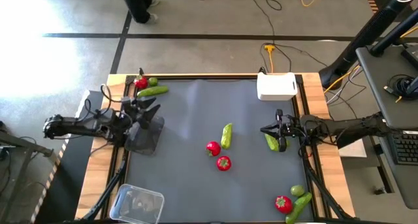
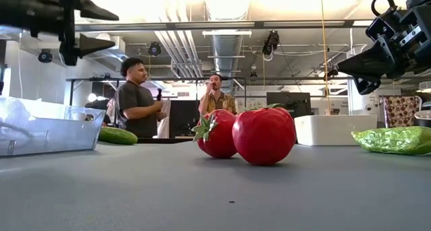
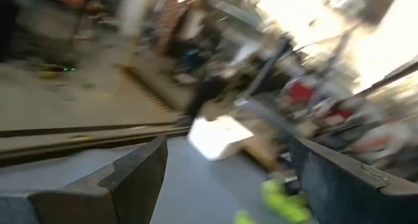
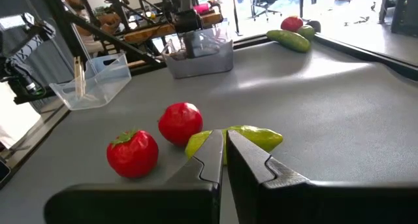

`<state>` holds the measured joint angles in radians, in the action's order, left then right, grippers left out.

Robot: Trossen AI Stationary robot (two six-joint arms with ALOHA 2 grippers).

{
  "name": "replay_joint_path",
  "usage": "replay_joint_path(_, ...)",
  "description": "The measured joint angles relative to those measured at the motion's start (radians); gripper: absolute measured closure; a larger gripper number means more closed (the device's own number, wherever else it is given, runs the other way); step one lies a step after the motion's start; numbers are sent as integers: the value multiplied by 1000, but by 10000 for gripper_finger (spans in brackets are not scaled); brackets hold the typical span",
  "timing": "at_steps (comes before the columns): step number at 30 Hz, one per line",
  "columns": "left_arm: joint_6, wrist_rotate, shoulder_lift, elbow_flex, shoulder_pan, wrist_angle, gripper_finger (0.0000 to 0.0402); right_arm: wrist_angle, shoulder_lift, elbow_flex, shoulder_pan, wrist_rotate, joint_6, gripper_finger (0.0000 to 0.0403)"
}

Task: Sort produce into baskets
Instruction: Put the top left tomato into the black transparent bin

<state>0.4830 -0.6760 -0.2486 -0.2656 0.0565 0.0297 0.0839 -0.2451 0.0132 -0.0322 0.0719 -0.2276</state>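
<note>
My left gripper (image 1: 151, 113) is open and empty, raised over a small dark tray (image 1: 145, 136) at the table's left; it also shows in the low view (image 2: 84, 29). My right gripper (image 1: 266, 129) is shut and empty, raised above the mat (image 2: 363, 69) at the right. Beside and below it lies a green pepper (image 1: 272, 142). In the middle lie two red tomatoes (image 1: 213, 147) (image 1: 223, 163) and another pepper (image 1: 226, 135); they also show in the right wrist view (image 4: 179, 123) (image 4: 132, 152) (image 4: 258, 138).
A white box (image 1: 277, 87) stands at the far right, a clear tub (image 1: 137, 203) at the near left. A tomato, a lime ball and a cucumber (image 1: 152, 91) lie at the far left corner, and another such group (image 1: 290, 201) at the near right. Two people stand beyond the table (image 2: 138, 100).
</note>
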Motion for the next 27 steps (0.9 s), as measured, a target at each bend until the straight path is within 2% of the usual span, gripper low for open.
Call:
replay_joint_path(4,44,-125,-134,-176,-55,-238,95,0,0,0,0,0,0,390)
replay_joint_path(8,183,-115,-274,-363,-196,-508,95,0,0,0,0,0,0,390)
replay_joint_path(11,231,-34,-385,-486,-352,-678,95,0,0,0,0,0,0,390)
replay_joint_path(13,254,62,-457,-547,-474,-753,95,0,0,0,0,0,0,390)
replay_joint_path(16,254,205,-558,-619,-655,-805,90,0,0,0,0,0,0,390)
replay_joint_path(19,236,307,-655,-671,-802,-818,77,0,0,0,0,0,0,390)
replay_joint_path(23,242,398,-777,-750,-920,-856,52,0,0,0,0,0,0,390)
replay_joint_path(27,306,426,-894,-839,-984,-950,27,0,0,0,0,0,0,390)
